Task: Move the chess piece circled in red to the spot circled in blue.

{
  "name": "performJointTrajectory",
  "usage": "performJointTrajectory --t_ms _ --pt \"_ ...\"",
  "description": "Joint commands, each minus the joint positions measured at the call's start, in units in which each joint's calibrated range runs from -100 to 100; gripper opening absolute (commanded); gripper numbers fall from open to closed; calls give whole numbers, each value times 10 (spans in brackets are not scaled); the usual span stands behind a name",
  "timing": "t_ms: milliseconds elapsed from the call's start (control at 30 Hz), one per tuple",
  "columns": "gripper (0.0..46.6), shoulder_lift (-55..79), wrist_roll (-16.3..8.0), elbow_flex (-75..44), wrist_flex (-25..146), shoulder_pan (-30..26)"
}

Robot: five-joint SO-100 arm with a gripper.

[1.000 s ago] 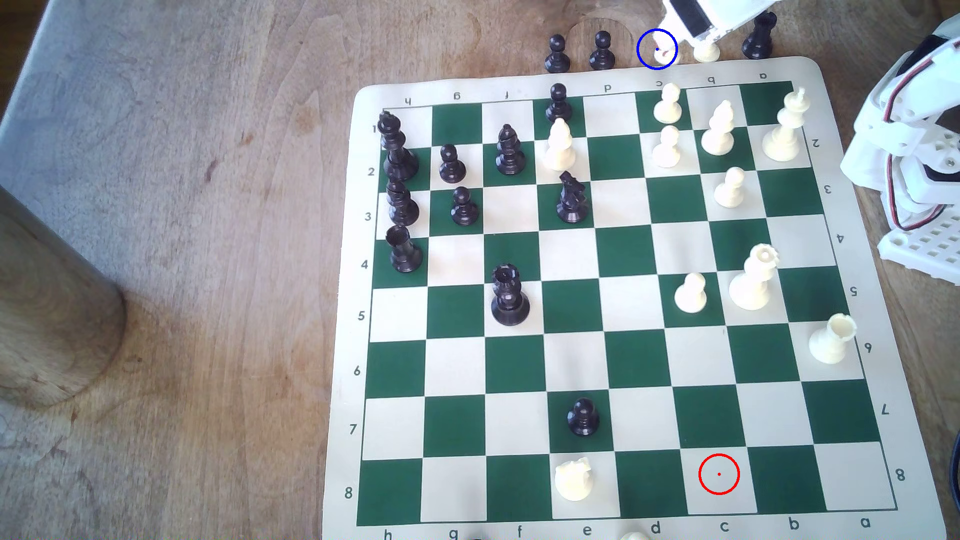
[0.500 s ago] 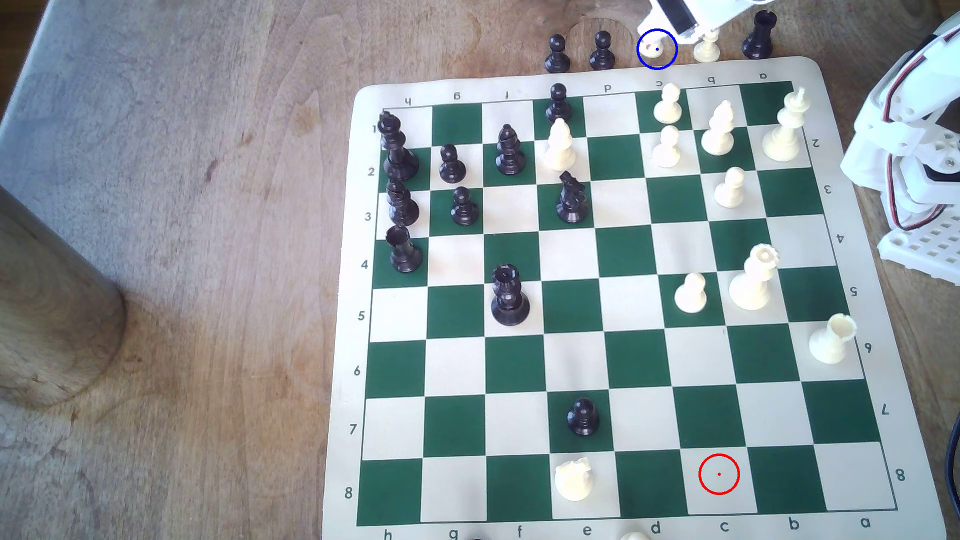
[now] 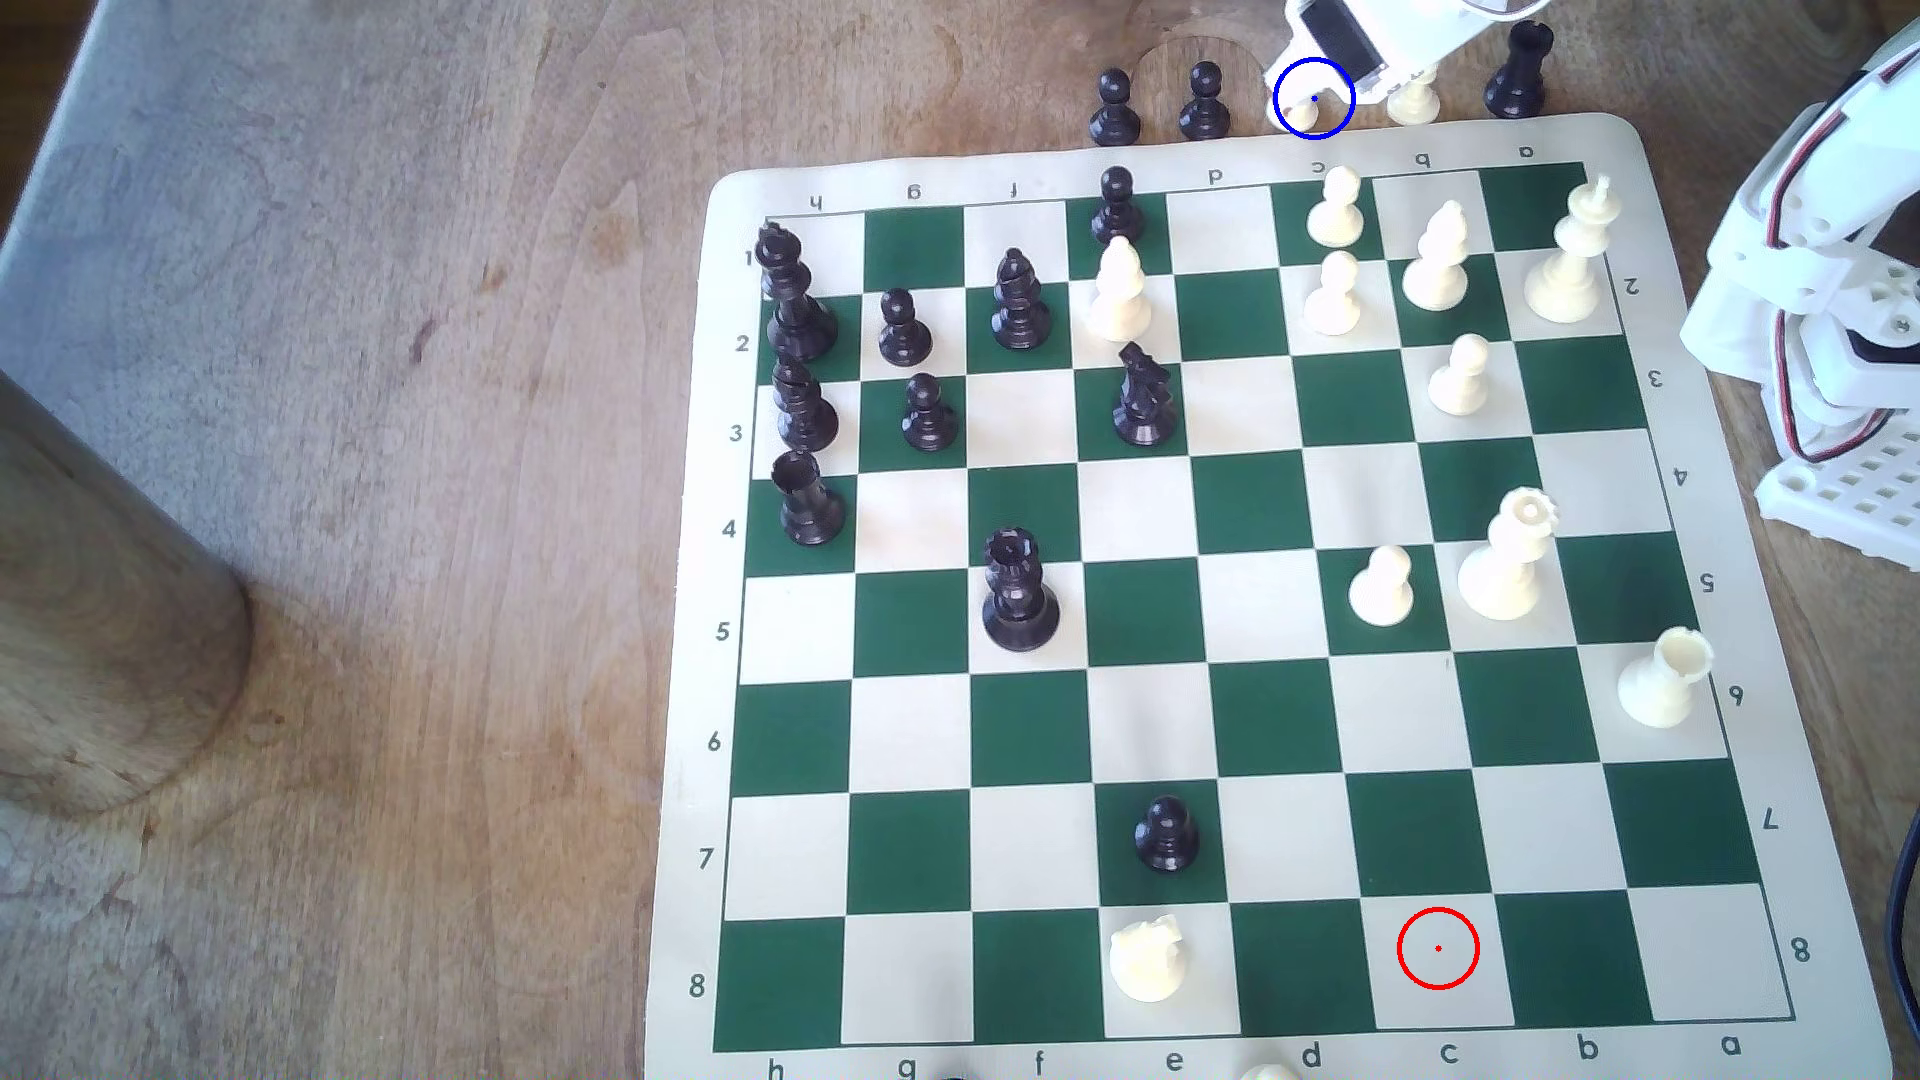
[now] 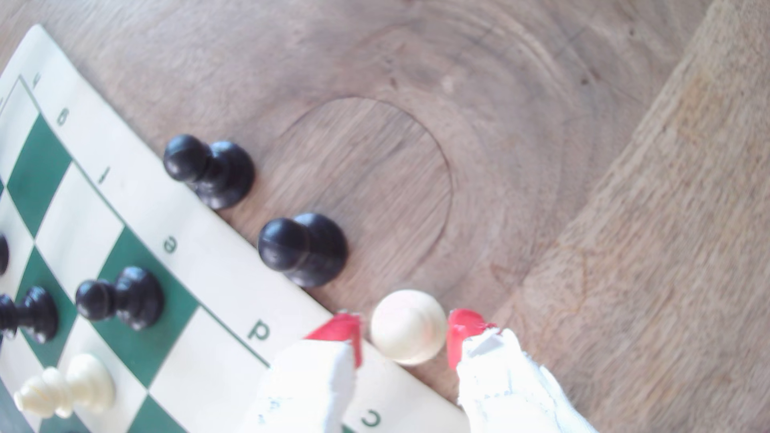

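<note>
1. Exterior view: over the last second my claw (image 3: 1311,96) has slid toward this view's left along the bare wood beyond the board's far edge. It began beside the cream pawn (image 3: 1413,102) parked behind the b file; now its tip sits inside the blue ring that marks the spot (image 3: 1314,99). The cream blob inside that ring has also crept leftward and now lies by the ring's lower left, so I judge the chess piece (image 3: 1299,107) I carry is over the target, though my white body hides most of it here. The red ring (image 3: 1438,948) on c8 holds no piece. The two black pawns (image 3: 1203,101) off the board sit clear on this view's left of the ring.

2. Wrist view: the chess piece (image 4: 408,327) has its ball head between my two red pads (image 4: 339,331). Each pad sits right at the head; a thin gap seems to show on one side, and motion blur stops me from saying whether I am pinching it or have begun to let go. Its base is hidden under the head, at the mat's border near the letter c, so I cannot tell if it rests on the wood yet.

3. Meaning: carrying looks done. What I judge remains is releasing and lifting straight up without tipping the pawn.
</note>
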Motion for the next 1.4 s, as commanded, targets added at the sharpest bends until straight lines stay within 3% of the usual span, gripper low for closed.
performJointTrajectory --t_ms 0,533,867,1067,1200,1267,1300,1367 --pt "169 -3 5 -48 1 1" --pt "198 -55 17 -42 49 23" --pt "196 -155 3 -38 143 -21" --pt "154 -265 8 -32 268 -57" --pt "138 -398 4 -9 381 -122" --pt "94 -451 -3 1 417 -152" --pt "43 -505 -12 27 425 -177" --pt "29 -546 -13 61 427 -196"
